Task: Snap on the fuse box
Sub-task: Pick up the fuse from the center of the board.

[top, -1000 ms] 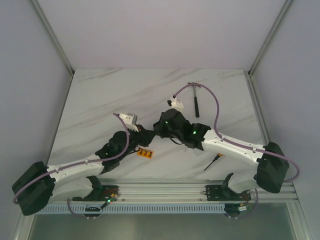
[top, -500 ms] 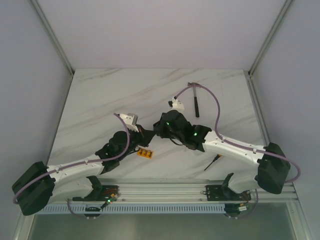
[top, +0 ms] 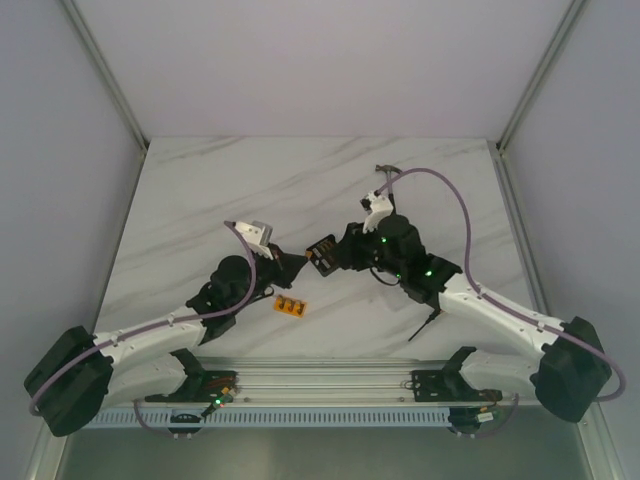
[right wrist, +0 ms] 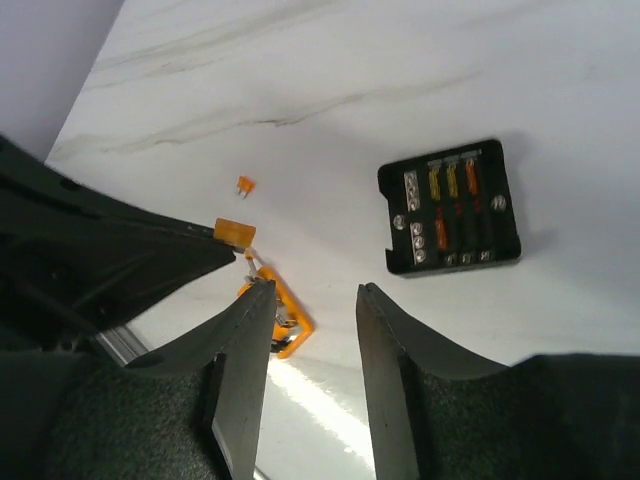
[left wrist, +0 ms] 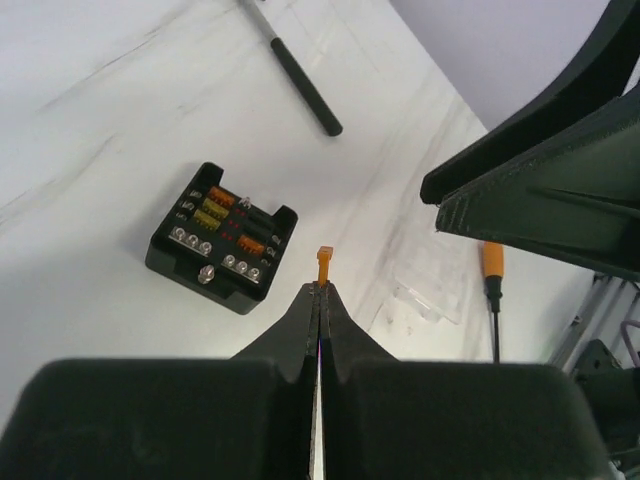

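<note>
The fuse box (left wrist: 222, 235) is a small black square box with orange and yellow fuses in its slots; it lies flat on the marble table (top: 200, 200). It also shows in the top view (top: 322, 250) and the right wrist view (right wrist: 450, 210). My left gripper (left wrist: 321, 288) is shut on a tiny orange fuse (left wrist: 324, 265), held above the table just right of the box. The fuse also shows in the right wrist view (right wrist: 235, 232). My right gripper (right wrist: 315, 295) is open and empty, hovering near the box and apart from it.
A clear plastic cover (left wrist: 430, 285) lies right of the box. An orange-handled screwdriver (left wrist: 490, 290) lies near the front edge, a hammer (left wrist: 300, 80) farther back. An orange strip (right wrist: 285, 315) and a loose orange fuse (right wrist: 245, 185) lie on the table.
My right arm has swung right and back, uncovering the fuse box between the two grippers. My left gripper has shifted slightly and stays shut.
</note>
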